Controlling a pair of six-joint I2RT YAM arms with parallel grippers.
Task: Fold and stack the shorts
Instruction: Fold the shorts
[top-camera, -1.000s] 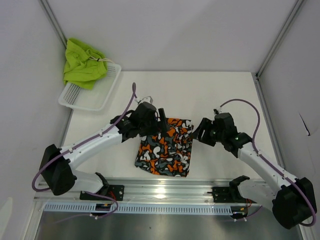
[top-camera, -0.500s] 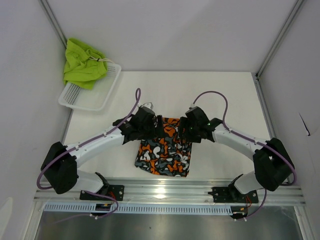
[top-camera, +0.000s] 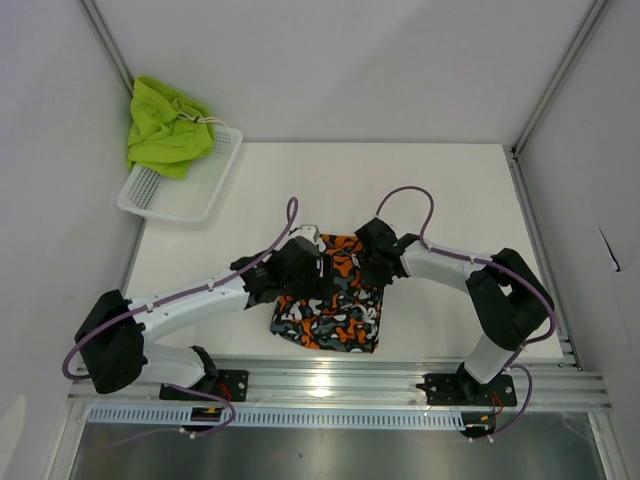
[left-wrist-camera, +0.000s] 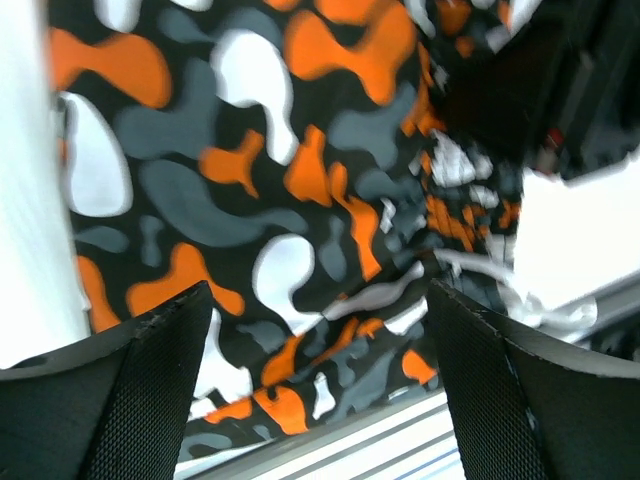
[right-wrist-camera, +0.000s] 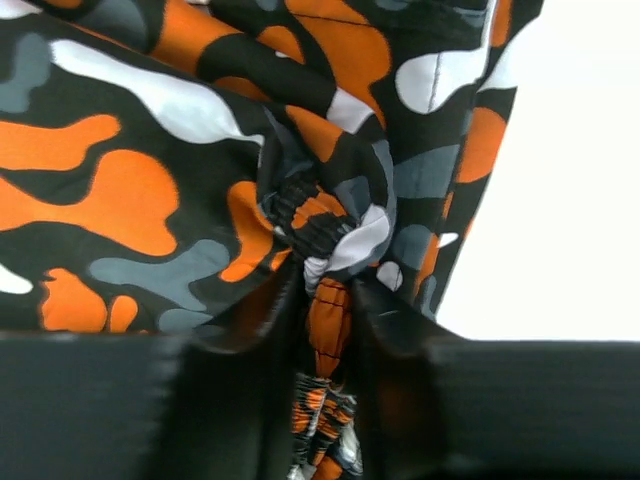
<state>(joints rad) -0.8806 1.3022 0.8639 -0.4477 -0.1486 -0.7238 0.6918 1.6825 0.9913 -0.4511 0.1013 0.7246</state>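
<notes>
Fingers (right-wrist-camera: 250, 335) of the right gripper (right-wrist-camera: 325, 305) pinch a bunched edge of the camo shorts (top-camera: 330, 310), lying at the table's (top-camera: 450, 200) 6 o'clock; left gripper (left-wrist-camera: 318, 300) hovers spread above them. Folding step; next, probably, left must clamp its corner. Lime green shorts (top-camera: 165, 125) wait at 10 o'clock.

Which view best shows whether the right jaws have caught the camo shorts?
Right wrist: a bunched fold of the camo shorts sits pinched between the right jaws. The top view shows most of the shorts, but the arm hides the pinch. The left wrist shows mostly flat fabric under its open jaws.
</notes>
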